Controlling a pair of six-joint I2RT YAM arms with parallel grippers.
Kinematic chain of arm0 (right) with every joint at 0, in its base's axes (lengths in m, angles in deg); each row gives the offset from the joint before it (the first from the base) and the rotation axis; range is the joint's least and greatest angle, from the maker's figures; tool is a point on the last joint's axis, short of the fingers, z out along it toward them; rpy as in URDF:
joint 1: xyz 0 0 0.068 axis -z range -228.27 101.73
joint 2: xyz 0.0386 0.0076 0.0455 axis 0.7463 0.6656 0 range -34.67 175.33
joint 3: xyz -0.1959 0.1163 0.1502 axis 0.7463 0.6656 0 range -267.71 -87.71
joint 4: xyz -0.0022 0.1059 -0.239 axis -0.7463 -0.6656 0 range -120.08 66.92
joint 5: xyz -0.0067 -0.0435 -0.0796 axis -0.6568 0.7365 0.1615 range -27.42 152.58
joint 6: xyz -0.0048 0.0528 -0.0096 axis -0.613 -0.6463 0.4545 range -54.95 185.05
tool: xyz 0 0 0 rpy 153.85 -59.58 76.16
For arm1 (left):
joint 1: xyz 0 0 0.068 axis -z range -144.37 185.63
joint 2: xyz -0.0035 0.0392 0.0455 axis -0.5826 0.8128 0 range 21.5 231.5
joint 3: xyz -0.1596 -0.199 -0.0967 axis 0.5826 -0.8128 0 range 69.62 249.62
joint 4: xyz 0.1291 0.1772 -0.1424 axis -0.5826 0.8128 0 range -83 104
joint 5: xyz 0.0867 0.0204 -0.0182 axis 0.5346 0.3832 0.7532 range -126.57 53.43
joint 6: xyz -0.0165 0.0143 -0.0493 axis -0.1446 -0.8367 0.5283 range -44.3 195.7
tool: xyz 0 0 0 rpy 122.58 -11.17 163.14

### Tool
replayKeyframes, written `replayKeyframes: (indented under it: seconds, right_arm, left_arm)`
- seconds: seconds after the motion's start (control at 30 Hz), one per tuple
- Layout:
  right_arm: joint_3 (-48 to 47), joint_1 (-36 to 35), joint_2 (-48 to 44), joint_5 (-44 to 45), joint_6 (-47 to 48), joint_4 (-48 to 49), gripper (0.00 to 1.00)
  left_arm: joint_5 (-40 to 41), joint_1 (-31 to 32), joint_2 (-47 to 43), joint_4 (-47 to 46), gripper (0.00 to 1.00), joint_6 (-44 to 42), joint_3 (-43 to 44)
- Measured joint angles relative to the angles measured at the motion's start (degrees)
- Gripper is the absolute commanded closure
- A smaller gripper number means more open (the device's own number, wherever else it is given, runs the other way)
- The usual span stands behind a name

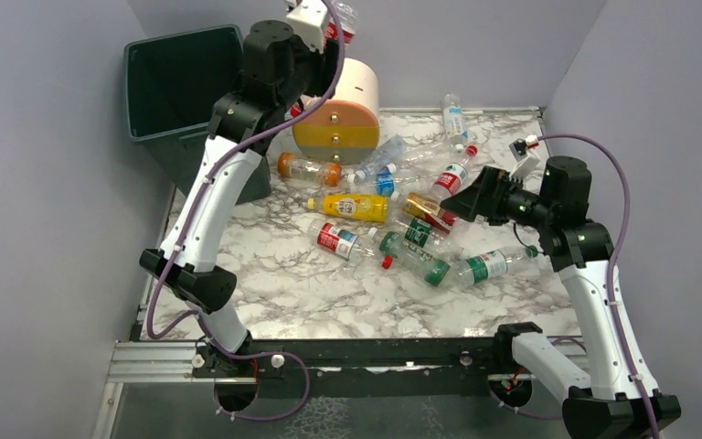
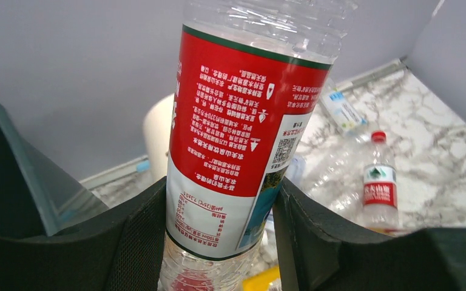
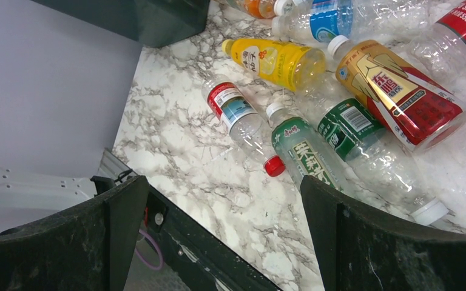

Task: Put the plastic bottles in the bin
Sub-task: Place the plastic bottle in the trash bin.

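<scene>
My left gripper [image 1: 329, 26] is raised high at the back, just right of the dark green bin [image 1: 178, 82], and shut on a clear bottle with a red label [image 2: 243, 121]. Its black fingers [image 2: 127, 242] press both sides of the label, and the bin's rim [image 2: 12, 163] shows at the left. My right gripper [image 1: 471, 197] hovers open over the pile of bottles on the marble table. Below it lie a yellow bottle [image 3: 276, 60], a clear red-capped one [image 3: 236, 115], a green-labelled one [image 3: 306, 154] and a gold and red one [image 3: 400, 91]. Nothing is between its fingers [image 3: 364, 242].
A round cream, orange and yellow drawer unit [image 1: 343, 114] stands at the back beside the bin. An orange bottle [image 1: 309, 169] lies in front of it. Another clear bottle [image 1: 454, 117] lies by the back wall. Grey walls close in three sides.
</scene>
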Motion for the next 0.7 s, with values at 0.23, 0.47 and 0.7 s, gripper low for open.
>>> replayKeyframes:
  seconds: [0.23,0.47,0.7]
  right_arm:
    - [0.7,0.0,-0.04,-0.24,-0.07,0.2,0.01]
    - [1.29,0.0,-0.04,-1.07,-0.66,0.9,0.01]
    - [2.43,0.0,-0.02,-1.92,-1.44,1.53,0.01]
  left_arm:
    - [0.85,-6.64,-0.48,-4.94,0.43,0.24,-0.57]
    - [1.9,-15.85,-1.9,-10.12,0.42,1.01,-3.37]
    - [2.34,-22.23,-3.96,-14.8,0.42,2.84,-6.25]
